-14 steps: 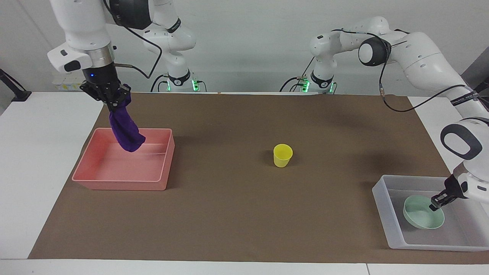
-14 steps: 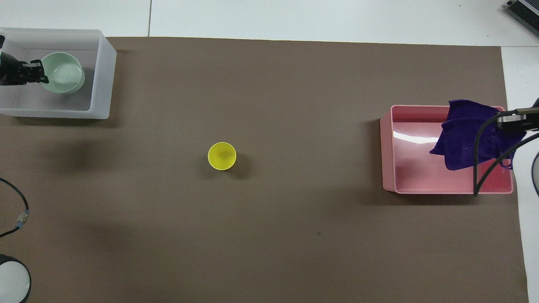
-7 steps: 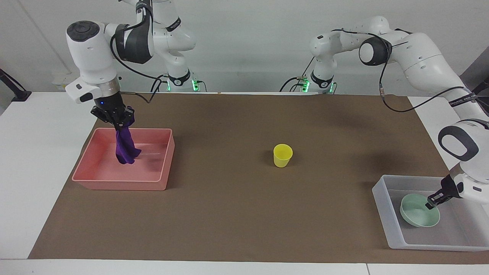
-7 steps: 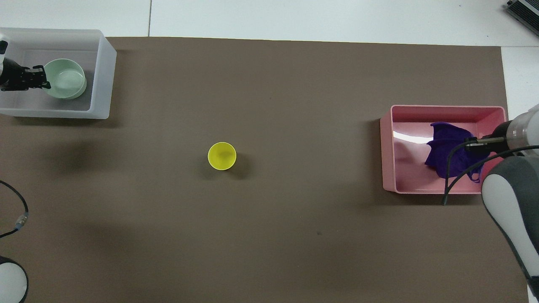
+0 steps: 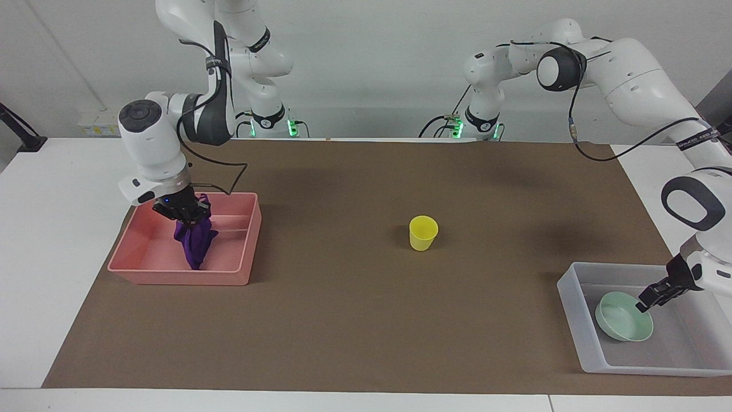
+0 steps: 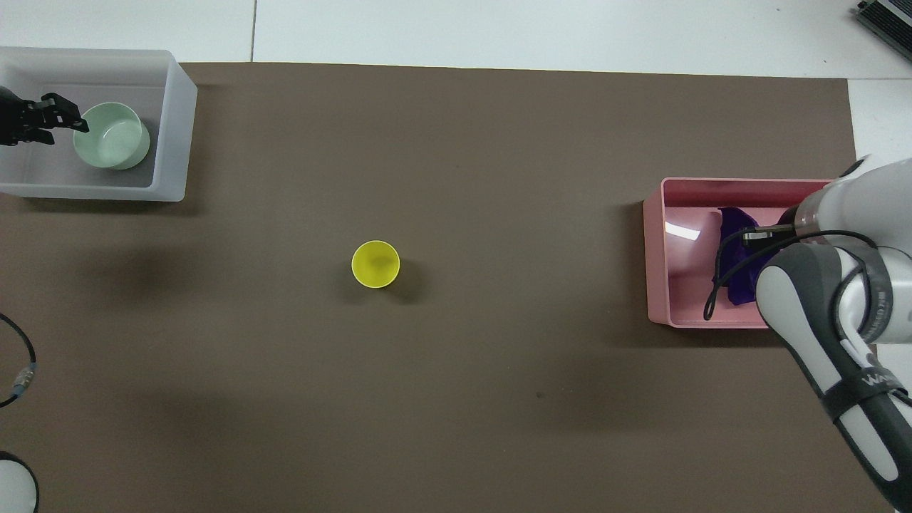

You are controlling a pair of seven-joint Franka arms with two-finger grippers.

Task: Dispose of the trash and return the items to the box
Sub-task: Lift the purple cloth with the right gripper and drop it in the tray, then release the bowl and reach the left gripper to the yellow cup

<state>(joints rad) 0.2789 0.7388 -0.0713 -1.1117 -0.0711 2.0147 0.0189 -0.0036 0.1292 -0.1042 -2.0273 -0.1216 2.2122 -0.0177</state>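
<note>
Table (image 5: 57, 240): white, with a brown mat (image 5: 354, 320) over most of its top.
Box (image 5: 572, 312): the translucent whitish tray, at the left arm's end of the table and farther from the robots than the cup.
Pink bin (image 5: 240, 252): at the right arm's end of the mat, roughly level with the cup.
Bowl (image 5: 620, 320): mint-green, resting on the floor of the box, upright.
Trash (image 5: 194, 243): the purple cloth hangs in a bunch down into the pink bin, its lower end at about the bin's floor (from above the arm hides most of it).
Cup (image 5: 423, 233): yellow, standing upright on the bare mat, well apart from both containers, mouth up.
Right gripper (image 5: 186, 216): low over the pink bin, fingers clenched on the top of the trash.
Left gripper (image 5: 649, 302): inside the box at the bowl's rim; its fingers look parted beside the rim, though I cannot tell for sure whether they have let go of it.
</note>
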